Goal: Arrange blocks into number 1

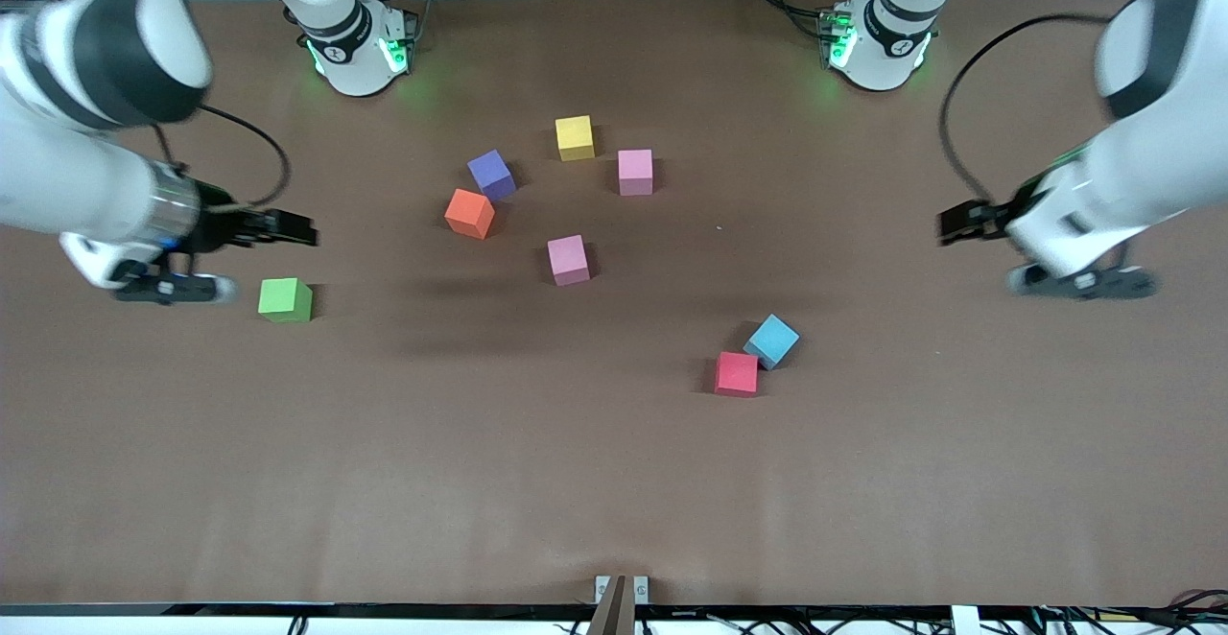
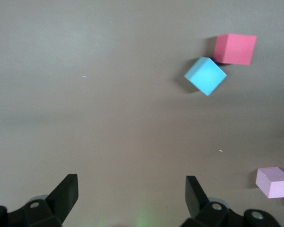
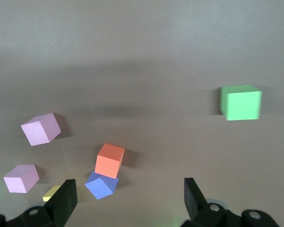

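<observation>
Eight cubes scattered, both arms moving

Eight task blocks lie loose on the brown counter. A yellow block and a pink block sit toward the edge by the robot bases, a second pink block mid-counter, while the red block and light blue block touch, nearest the front edge. Purple and orange cubes touch; the green cube lies apart. The left pincer and right pincer move at their own ends, fingers spread, holding nothing.
</observation>
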### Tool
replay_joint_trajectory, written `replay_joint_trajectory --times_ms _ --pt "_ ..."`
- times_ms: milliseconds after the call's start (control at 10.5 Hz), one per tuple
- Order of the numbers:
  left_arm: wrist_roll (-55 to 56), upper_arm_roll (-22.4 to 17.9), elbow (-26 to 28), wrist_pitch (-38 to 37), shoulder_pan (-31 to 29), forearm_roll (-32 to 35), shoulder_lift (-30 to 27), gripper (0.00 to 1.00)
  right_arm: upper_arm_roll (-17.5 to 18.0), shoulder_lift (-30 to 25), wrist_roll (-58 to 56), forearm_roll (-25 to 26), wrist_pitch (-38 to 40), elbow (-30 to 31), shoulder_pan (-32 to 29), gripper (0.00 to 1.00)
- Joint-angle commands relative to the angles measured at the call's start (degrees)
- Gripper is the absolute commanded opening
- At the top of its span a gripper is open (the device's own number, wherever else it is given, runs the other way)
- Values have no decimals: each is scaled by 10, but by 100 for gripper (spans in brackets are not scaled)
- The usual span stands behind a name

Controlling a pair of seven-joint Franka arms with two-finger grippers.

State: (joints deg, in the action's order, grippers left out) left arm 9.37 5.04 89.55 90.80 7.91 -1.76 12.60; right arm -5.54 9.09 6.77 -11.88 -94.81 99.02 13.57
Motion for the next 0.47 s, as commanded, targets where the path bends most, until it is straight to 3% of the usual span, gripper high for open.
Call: replay_joint_trajectory --times_ms 0,380 --pt "66 2 -5 15 40 -8 37 100 -2 -15 7 -10 -58 80 49 100" --pt "96 2 -5 50 47 -21 77 100 -1 -16 9 -17 -130 209 96 100"
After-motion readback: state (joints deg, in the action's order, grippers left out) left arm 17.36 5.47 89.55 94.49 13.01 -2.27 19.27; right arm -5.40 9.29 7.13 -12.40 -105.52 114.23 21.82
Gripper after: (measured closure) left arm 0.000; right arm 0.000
